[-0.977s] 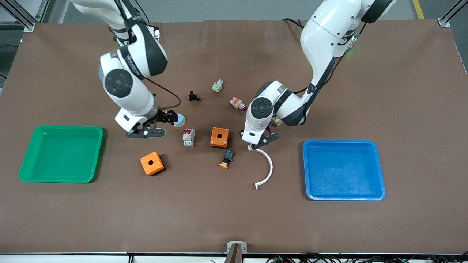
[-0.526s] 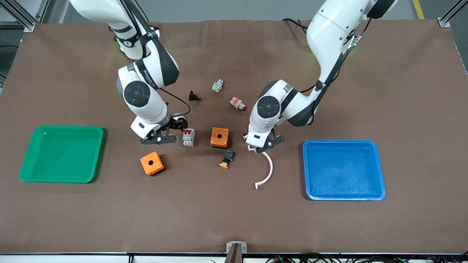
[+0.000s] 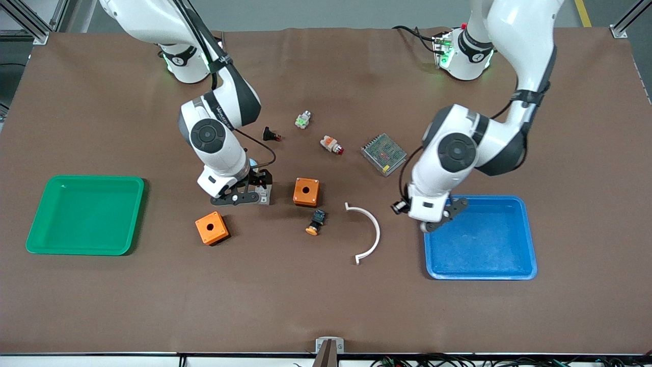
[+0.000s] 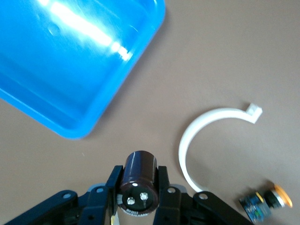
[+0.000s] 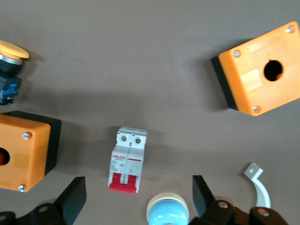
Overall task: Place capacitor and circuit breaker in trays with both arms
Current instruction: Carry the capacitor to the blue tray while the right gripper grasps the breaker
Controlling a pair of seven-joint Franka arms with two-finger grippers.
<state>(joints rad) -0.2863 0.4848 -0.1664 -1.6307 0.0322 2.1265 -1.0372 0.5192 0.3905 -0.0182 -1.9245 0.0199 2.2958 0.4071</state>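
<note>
Capacitor (image 4: 137, 180) sits clamped between the fingers of my left pincer (image 4: 137, 197), a stubby dark cylinder with a glossy sleeve and two small metal terminals on its end face. This pincer hangs over the corner of the blue tray (image 3: 509, 204) toward the right arm's end, right at the rim. My right pincer (image 5: 138, 199) is spread wide and hovers well above the circuit breaker (image 5: 126, 160), fingers not yet around it, nothing gripped. The breaker lies flat on the counter (image 3: 326, 306) between the two orange boxes: a white-grey moulded block with a red toggle end and two screw terminals. Risk, left side: release this close to the rim could drop the smooth round capacitor on the lip, and it could roll out onto the counter. Risk, right side: the light blue dome (image 5: 168, 209) lies just beside the breaker's toggle end, so a skewed closing stroke could catch it or twist the breaker. The counter cover is matte brown; the trays are glossy plastic, the green tray (image 3: 35, 224) lying at the right arm's end.
</note>
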